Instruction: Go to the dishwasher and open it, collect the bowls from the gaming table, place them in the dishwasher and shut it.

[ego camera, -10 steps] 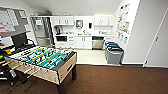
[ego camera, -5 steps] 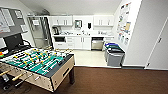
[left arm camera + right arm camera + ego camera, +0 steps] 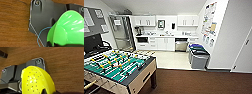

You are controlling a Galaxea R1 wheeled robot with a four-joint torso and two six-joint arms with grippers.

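green bowl (image 3: 68, 28) and yellow bowl (image 3: 36, 82) above brown wood-grain surface (image 3: 65, 62).

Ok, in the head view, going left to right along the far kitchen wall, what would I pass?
Steel fridge → coffee machine → microwave → white base cabinets → dishwasher → grey bins → posters on the side wall.

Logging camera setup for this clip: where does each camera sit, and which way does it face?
Head: high on the robot, facing forward and down at the foosball table and the kitchenette with the dishwasher; no robot parts.
Left wrist: on the left arm, facing the green bowl, with its dark plate.
Right wrist: on the right arm, facing the yellow bowl, with its grey plate.
Both wrist views share a brown wood-grain surface.
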